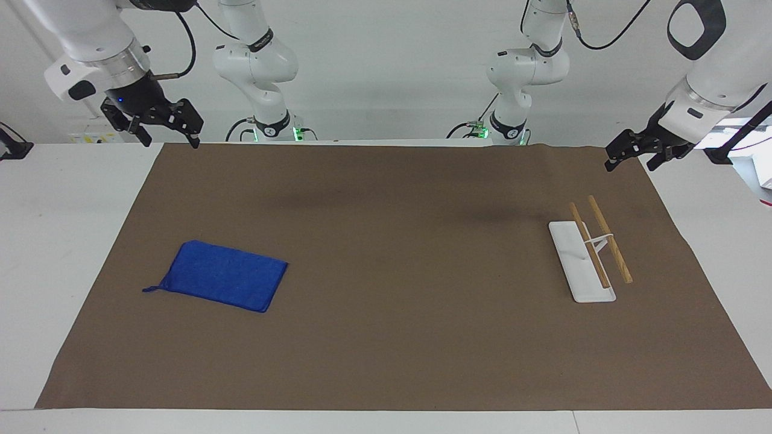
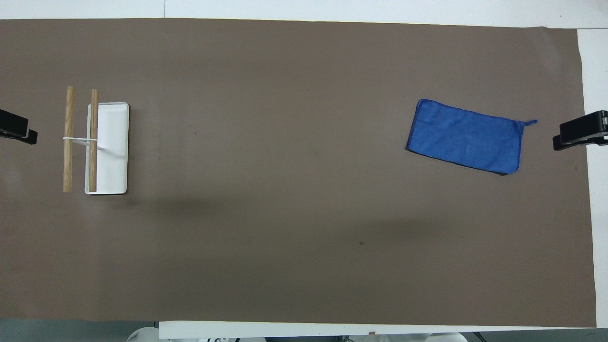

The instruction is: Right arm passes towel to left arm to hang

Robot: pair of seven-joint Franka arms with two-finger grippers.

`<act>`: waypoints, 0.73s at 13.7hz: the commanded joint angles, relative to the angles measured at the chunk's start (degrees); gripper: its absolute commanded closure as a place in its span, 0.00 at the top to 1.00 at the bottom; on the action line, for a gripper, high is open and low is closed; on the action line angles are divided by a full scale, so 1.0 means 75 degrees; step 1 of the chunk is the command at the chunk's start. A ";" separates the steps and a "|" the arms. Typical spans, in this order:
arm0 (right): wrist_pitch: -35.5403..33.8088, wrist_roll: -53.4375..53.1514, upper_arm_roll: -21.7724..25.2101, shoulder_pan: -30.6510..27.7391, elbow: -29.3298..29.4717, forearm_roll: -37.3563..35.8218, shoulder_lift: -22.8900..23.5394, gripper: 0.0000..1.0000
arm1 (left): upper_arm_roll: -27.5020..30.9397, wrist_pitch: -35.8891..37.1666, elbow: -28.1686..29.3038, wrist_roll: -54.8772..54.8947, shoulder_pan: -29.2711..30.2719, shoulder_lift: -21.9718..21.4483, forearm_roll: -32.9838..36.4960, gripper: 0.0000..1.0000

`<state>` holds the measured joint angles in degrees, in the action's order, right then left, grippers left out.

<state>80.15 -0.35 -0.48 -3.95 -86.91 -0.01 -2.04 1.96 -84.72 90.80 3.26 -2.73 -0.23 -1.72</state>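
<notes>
Below and well apart from the right claw (image 1: 158, 123), whose jaws gape wide, the towel (image 1: 223, 275) lies flat; pinch its nearest edge. Left claw (image 1: 639, 150) waits wide near the rack (image 1: 588, 256).

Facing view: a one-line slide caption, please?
Blue towel lies flat; both grippers, right and left, hang open, rack empty.

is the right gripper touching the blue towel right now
Apart. The facing view shows the right gripper raised at the mat's edge, with bare mat between it and the towel.
</notes>
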 commanded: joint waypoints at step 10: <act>0.1168 0.0281 0.0017 -0.0118 -0.0831 0.0424 -0.0231 1.00 | -0.0110 -0.0118 0.0245 0.0045 0.0106 -0.0181 0.0136 1.00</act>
<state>83.64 -0.15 -0.23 -4.23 -87.86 1.94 -2.10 1.96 -84.72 90.80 3.26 -2.73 -0.23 -1.72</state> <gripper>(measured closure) 0.000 0.000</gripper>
